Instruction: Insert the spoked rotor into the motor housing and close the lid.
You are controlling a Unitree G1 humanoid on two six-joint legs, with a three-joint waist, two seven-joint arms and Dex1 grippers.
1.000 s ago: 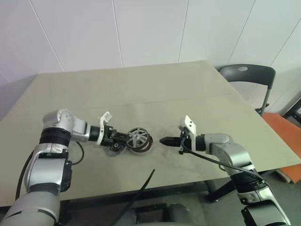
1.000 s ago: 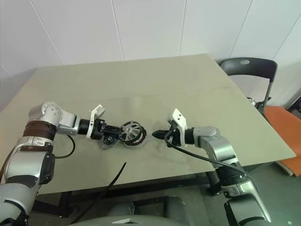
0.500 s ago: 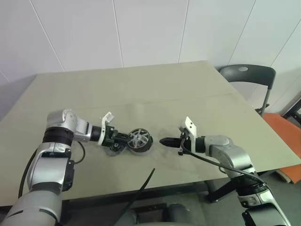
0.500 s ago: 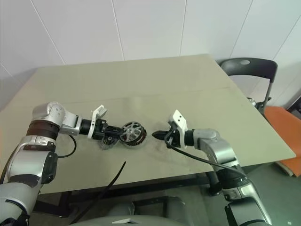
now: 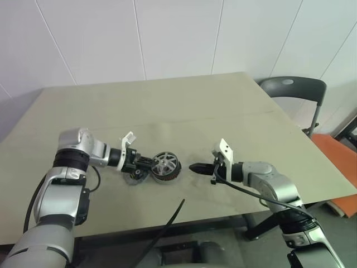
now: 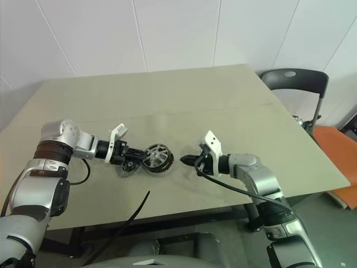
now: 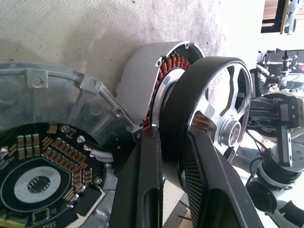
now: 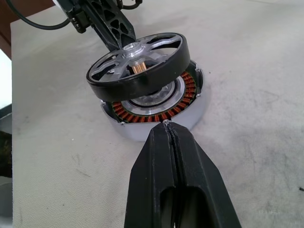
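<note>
One spoked rotor (image 8: 137,64) tilts over motor housing (image 8: 156,111).

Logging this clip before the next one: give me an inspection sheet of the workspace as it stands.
Surface: beige table, scuffed.
Job's things: rotor tilted over the housing, not seated; lid flat beside the housing.
Clutter: nothing seen.
Grippers: left gripper shut on the rotor's rim; right gripper shut, tip at the housing's edge, holding nothing.
Cables: black cable at the table's near edge.
Surroundings: white wall, dark chair.
</note>
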